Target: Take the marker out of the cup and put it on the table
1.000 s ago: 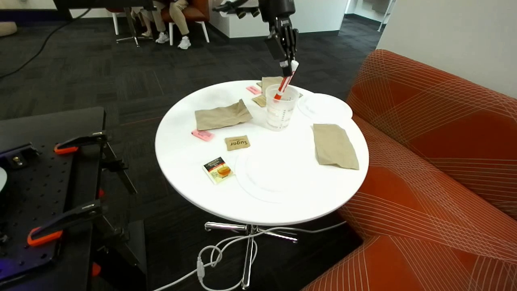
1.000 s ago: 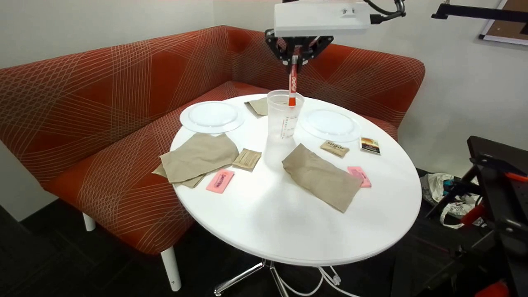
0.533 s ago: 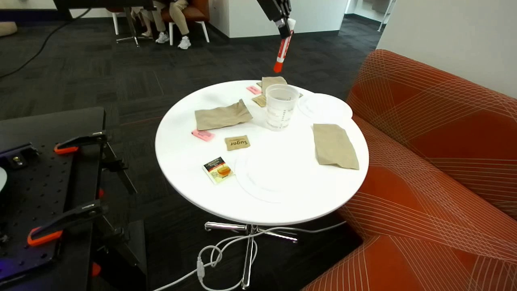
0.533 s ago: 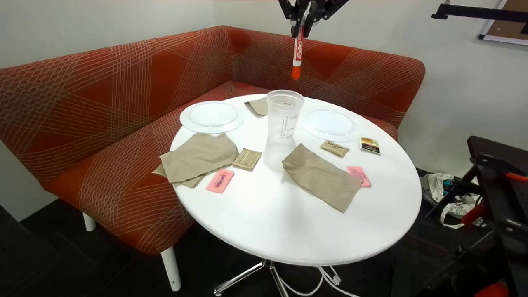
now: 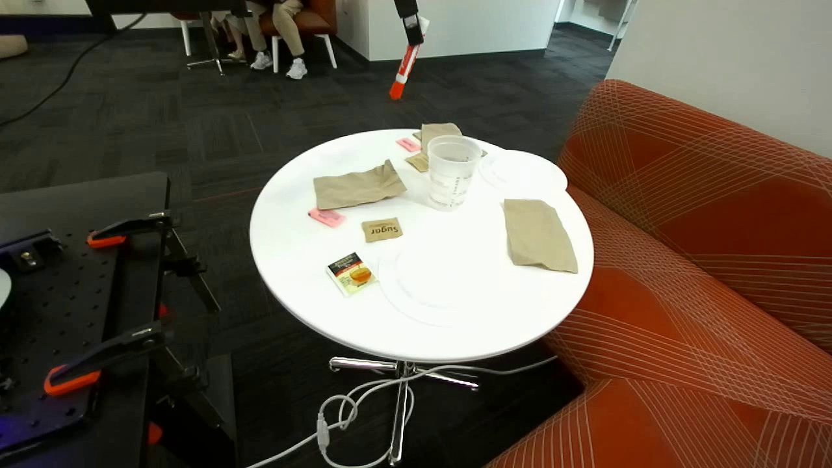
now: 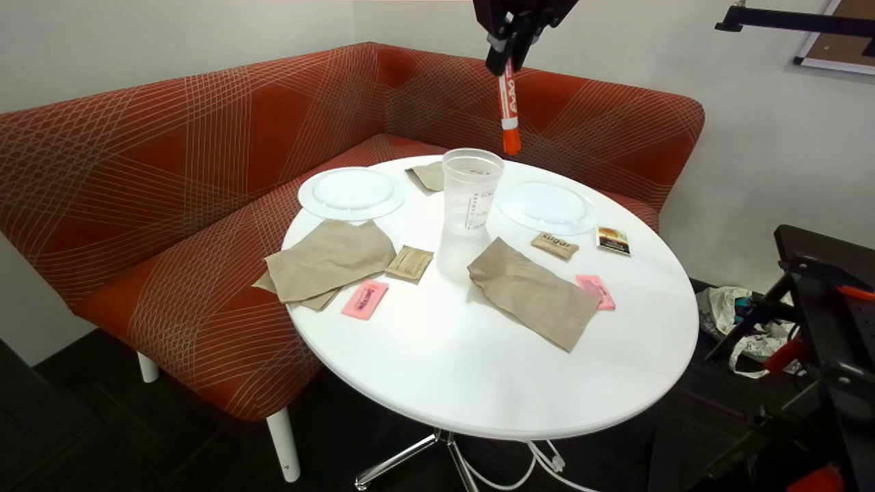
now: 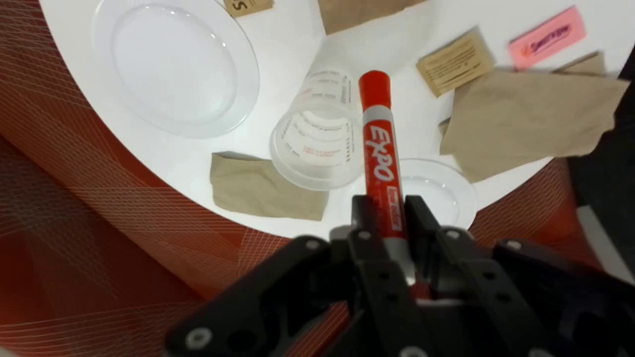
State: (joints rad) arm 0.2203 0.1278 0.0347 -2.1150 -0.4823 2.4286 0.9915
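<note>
My gripper (image 7: 388,206) is shut on the marker (image 7: 379,153), a red-and-white pen with an orange-red cap that hangs down, a little tilted. The gripper (image 5: 413,34) and the marker (image 5: 405,65) are up in the air beyond the table's edge in an exterior view. In an exterior view the gripper (image 6: 507,63) and the marker (image 6: 508,102) show above and right of the cup's mouth. The clear cup (image 6: 470,195) stands upright, apart from the marker, and nothing shows inside it; it also shows in an exterior view (image 5: 450,179). The round white table (image 6: 444,369) carries it.
Two white plates (image 6: 352,193) (image 6: 547,207) flank the cup. Tan cloths (image 6: 536,294) (image 6: 335,263) (image 6: 431,175), pink packets (image 6: 366,301) (image 6: 595,292), tan packets (image 6: 554,246) (image 6: 410,264) and a tea packet (image 6: 613,240) lie around. An orange sofa (image 6: 205,171) borders the table.
The marker's lower end was inside the cup's mouth one second ago. My gripper has lifted it out, then carried it sideways and turned it a little. The cup has stayed in place.
</note>
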